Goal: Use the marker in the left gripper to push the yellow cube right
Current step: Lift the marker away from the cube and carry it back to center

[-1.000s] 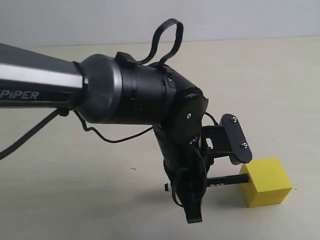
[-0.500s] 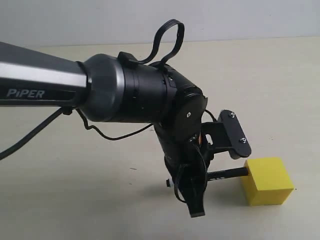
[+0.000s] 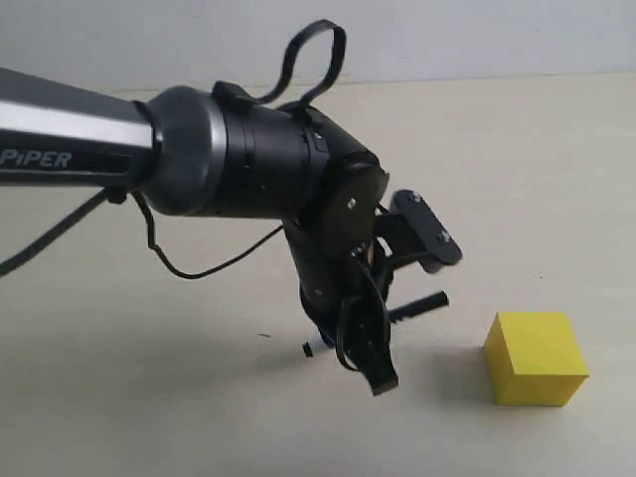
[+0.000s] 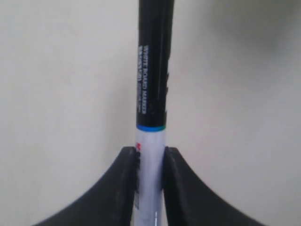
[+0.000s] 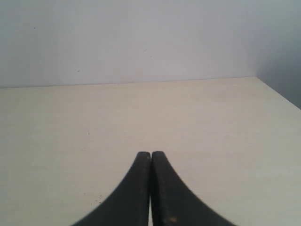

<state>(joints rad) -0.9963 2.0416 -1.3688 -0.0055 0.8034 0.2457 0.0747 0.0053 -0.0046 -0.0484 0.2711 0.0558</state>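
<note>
Clamped on the marker point(image 3: 425, 303), the left gripper point(image 3: 396, 310) held its tip short of the cube point(image 3: 537, 358), drawing back after pushing it a little to the right.

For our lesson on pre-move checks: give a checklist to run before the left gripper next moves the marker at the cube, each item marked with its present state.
1. Marker clamped in left gripper: ok.
2. Marker tip touching cube: not ok, a gap shows.
3. Cube flat on table: ok.
4. Tip level with cube's side: cannot tell.
5. Right gripper away from cube: ok, shut, empty.
</note>
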